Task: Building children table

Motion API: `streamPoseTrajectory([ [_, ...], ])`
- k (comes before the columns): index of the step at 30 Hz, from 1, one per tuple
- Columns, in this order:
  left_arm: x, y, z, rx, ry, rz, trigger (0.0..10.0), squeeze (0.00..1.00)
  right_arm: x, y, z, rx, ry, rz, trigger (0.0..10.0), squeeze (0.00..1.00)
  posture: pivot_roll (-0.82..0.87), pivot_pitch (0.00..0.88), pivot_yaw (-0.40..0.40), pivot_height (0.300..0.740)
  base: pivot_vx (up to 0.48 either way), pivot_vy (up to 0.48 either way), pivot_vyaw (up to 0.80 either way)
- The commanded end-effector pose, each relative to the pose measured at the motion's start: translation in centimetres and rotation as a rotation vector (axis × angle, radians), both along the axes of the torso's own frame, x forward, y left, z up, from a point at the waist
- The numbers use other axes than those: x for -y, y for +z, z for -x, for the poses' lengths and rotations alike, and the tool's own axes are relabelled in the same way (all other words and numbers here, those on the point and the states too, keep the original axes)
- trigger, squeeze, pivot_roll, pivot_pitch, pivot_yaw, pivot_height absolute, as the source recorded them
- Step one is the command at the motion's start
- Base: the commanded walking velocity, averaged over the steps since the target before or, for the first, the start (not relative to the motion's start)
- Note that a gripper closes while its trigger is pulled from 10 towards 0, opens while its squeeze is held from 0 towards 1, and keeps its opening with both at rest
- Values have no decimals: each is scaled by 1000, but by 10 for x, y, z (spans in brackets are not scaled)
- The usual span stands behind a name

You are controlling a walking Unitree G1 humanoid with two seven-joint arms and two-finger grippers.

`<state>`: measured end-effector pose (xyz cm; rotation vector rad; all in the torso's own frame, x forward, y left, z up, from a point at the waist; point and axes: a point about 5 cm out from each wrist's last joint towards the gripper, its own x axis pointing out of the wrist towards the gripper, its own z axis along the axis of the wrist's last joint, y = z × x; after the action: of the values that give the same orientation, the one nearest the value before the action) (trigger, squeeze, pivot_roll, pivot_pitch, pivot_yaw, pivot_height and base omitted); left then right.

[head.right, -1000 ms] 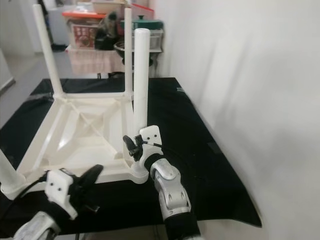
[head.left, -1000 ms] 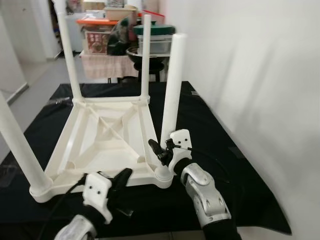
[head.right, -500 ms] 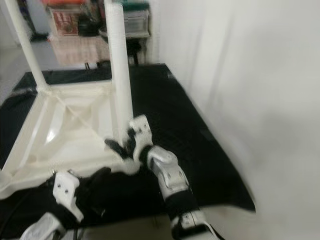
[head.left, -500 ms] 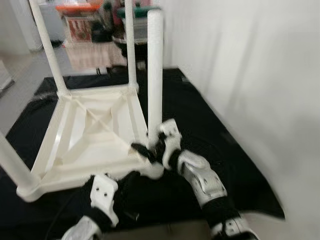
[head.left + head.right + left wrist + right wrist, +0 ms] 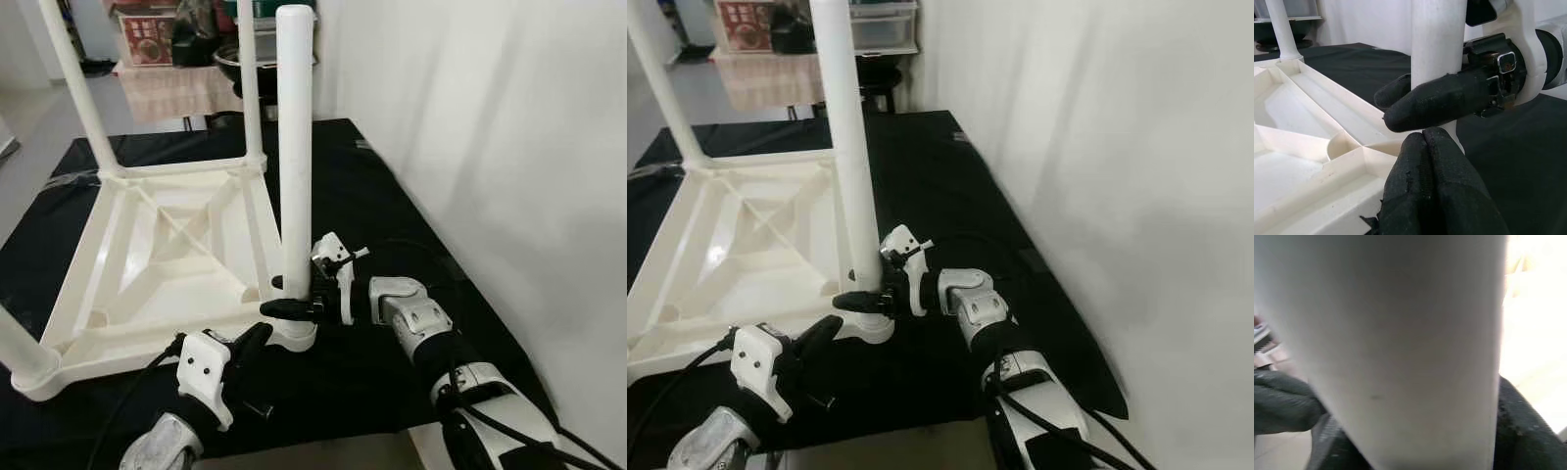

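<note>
We grip the near white leg [image 5: 295,147] low with our right gripper [image 5: 291,305], seemingly to seat it upright in the upturned table top [image 5: 147,264] on the black mat [image 5: 392,215]. Our left gripper [image 5: 245,348] hovers nearby, fingers pressed together, empty.

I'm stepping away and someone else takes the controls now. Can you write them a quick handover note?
Right end effector: shut on the near right leg, low down by its corner socket.
Left end effector: shut, empty, in front of that corner.
The white table top lies upside down on the black mat; four legs stand upright in its corners.
Left: check that the held leg is seated, then turn the table over.
</note>
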<state>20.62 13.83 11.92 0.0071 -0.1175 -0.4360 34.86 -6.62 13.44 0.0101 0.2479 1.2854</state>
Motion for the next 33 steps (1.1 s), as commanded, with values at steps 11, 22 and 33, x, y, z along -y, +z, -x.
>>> streamPoseTrajectory([
  [11,1,-2,6,-13,-2,-4,10000,0,38,-31,-1,18,-459,53,0,0,60,0,-57,740,0,0,0],
  [22,3,-2,2,-23,-47,-4,10000,0,13,-66,61,-72,-896,98,0,0,21,0,1,740,0,0,0],
  [33,0,0,1,-14,-29,-8,10000,0,-30,-21,38,29,-599,-31,10000,1000,57,0,-37,740,0,0,0],
])
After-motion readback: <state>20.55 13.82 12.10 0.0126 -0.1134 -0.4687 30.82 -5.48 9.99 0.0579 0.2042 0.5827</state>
